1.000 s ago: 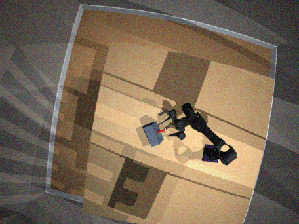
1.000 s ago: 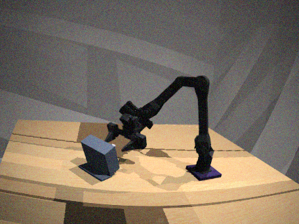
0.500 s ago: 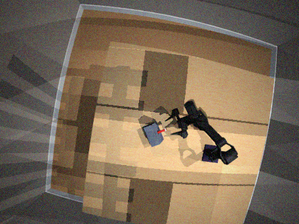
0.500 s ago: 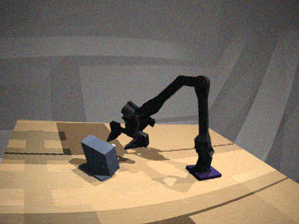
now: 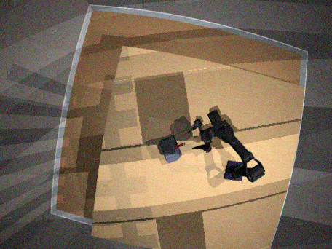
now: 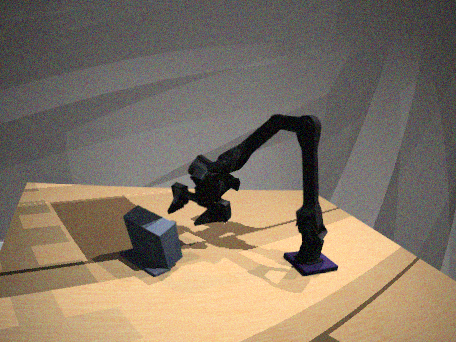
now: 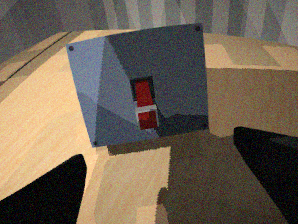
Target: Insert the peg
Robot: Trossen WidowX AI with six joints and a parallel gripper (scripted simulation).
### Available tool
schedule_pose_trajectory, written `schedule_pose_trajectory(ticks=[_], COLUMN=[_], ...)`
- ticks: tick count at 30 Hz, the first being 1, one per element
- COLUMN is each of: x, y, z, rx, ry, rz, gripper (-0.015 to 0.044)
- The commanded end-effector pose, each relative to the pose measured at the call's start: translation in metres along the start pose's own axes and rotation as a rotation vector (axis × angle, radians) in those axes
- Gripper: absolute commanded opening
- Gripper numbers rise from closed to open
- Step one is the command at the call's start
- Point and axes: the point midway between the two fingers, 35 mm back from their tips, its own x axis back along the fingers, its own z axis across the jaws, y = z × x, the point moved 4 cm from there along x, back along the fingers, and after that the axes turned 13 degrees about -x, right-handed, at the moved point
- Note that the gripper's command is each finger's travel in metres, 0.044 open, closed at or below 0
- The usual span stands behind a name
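The red peg (image 5: 180, 145) (image 7: 144, 94) with a white band near its outer end sits in the dark-rimmed square hole (image 7: 133, 88) of the blue-grey sloped panel (image 5: 173, 157) (image 6: 171, 243) (image 7: 175, 55). Its inner end is hidden in the hole, and its outer part sticks out toward the wrist camera. How deep it sits cannot be told. In the exterior view I cannot make out the peg. My gripper (image 5: 190, 140) (image 6: 183, 217) (image 7: 160, 149) is open and empty, in front of the panel, with its fingers wide on either side and apart from the peg.
The arm's purple base (image 5: 233, 176) (image 6: 326, 266) stands on the wooden table (image 5: 138, 196) (image 6: 215, 305), to the right of the panel in the top and exterior views. Clear-edged walls (image 5: 76, 73) border the table in the top view. Dark shadows cross the table and the panel.
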Motion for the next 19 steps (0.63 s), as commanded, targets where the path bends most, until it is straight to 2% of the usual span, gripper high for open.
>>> schedule_pose_trajectory(ticks=[1, 19], x=[0.005, 0.024], y=[0.001, -0.001], z=[-0.001, 0.000], rx=[0.006, 0.001], ry=[0.000, -0.002], rz=[-0.006, -0.017], gripper=[0.0440, 0.0440])
